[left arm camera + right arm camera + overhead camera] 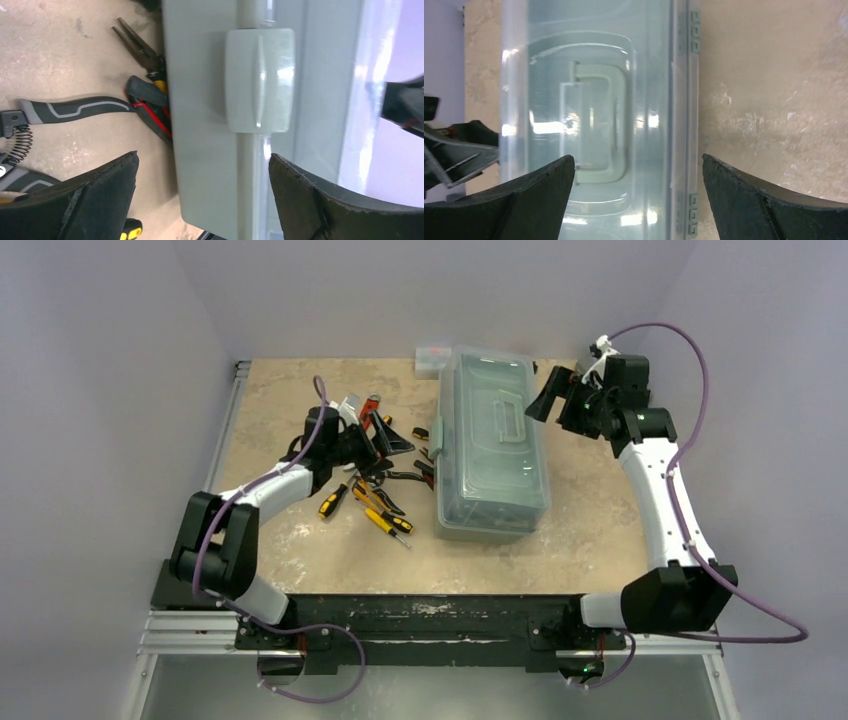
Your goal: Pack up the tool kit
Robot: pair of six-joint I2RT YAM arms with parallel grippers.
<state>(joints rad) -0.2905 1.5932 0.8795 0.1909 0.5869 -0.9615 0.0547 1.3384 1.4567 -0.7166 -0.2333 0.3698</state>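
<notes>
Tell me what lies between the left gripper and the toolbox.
Pliers lie on the table against the toolbox wall, just ahead of the open left gripper; the left wrist view shows this best.

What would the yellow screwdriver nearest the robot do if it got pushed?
Probably roll: the yellow screwdriver has a rounded-looking handle and lies loose on the flat table. It should stay stiff, given its thin metal shaft. It looks small beside the toolbox, so likely light.
</notes>
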